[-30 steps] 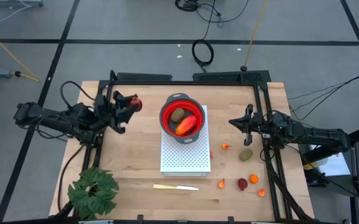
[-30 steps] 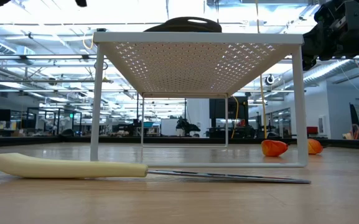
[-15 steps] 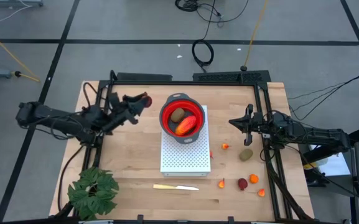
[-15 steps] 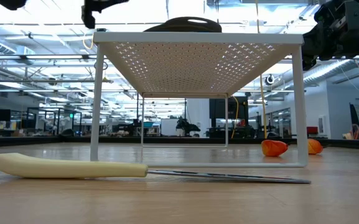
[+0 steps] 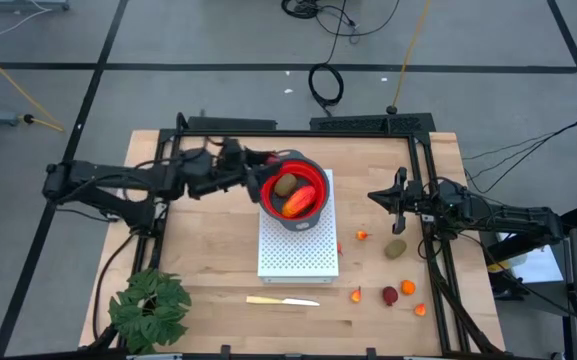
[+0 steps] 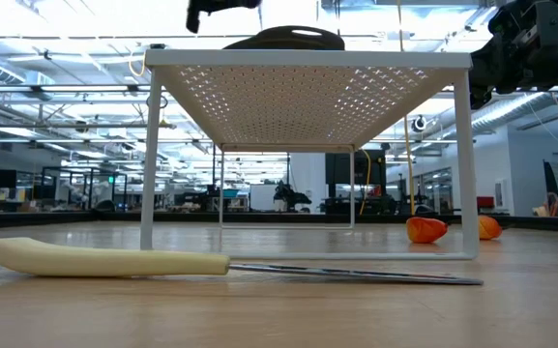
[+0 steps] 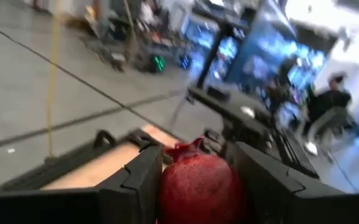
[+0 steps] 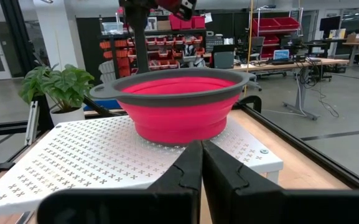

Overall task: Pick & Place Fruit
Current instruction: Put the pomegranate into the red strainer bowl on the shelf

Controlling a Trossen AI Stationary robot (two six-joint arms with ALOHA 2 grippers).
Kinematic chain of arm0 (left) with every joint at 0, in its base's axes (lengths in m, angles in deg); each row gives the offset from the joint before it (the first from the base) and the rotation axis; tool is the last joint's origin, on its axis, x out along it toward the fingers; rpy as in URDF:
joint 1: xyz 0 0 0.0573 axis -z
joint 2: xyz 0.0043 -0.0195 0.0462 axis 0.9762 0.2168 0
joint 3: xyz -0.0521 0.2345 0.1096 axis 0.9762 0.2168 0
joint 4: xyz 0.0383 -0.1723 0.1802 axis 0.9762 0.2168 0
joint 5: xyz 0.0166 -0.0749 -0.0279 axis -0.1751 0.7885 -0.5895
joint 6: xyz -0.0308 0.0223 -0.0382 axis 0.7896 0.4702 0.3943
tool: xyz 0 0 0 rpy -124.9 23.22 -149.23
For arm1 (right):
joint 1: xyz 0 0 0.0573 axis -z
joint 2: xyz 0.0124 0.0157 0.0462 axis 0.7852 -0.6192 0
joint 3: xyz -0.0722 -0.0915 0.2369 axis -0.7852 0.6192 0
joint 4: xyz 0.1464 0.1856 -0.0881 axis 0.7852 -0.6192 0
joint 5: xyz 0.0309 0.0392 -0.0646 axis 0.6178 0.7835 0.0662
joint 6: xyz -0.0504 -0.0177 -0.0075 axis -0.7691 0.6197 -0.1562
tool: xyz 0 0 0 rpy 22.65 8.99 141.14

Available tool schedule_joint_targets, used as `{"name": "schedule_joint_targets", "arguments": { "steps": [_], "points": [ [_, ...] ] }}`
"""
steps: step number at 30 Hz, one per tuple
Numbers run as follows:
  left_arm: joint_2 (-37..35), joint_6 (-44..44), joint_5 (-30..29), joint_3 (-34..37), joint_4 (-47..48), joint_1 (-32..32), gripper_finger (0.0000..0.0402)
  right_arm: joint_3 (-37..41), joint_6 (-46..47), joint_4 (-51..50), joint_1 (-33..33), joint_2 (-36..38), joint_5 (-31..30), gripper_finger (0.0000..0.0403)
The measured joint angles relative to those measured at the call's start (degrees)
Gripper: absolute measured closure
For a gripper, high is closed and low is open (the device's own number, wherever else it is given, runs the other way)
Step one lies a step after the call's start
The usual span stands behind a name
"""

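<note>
Between the left gripper's (image 7: pixel 195 183) jaws sits a dark red ball (image 7: pixel 201 180).

Bright, even overhead light; ceiling strips glare in the low view. The left wrist view is smeared, probably by motion, its background blurred but still recognisable.

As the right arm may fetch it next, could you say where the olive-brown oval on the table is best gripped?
Across its short middle, from straight above: the olive-brown oval lies flat on the table, long axis slanted, with bare wood along both long sides for the right pincer.
</note>
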Motion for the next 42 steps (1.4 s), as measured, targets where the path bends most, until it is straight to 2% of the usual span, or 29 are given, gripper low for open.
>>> {"name": "schedule_joint_targets", "arguments": {
  "steps": [5,10,15,20,26,38,42],
  "points": [
    [5.6,0.0,6.5,-5.9,9.6,-0.6,0.0231,0.0,0.0,0.0,0.0,0.0,0.0,0.0399],
    [10.0,-0.4,8.7,-8.7,16.8,-0.6,0.0218,0.0,0.0,0.0,0.0,0.0,0.0,0.0399],
    [11.3,1.0,10.8,-8.8,20.8,-0.1,0.0213,0.0,0.0,0.0,0.0,0.0,0.0,0.0399],
    [11.3,1.4,10.8,-8.9,25.6,1.3,0.0224,0.0,0.0,-0.1,0.0,0.0,0.0,0.0399],
    [11.9,1.1,10.5,-8.9,26.8,1.9,0.0229,0.0,0.0,-0.1,0.0,0.0,0.0,0.0399],
    [13.4,-2.8,8.8,-8.8,27.9,1.7,0.0181,0.0,0.0,-0.1,0.0,0.0,0.0,0.0399],
    [13.5,-2.8,6.0,-8.9,28.2,1.7,0.0158,0.0,0.0,-0.1,0.0,0.0,0.1,0.0399]
  ]
}}
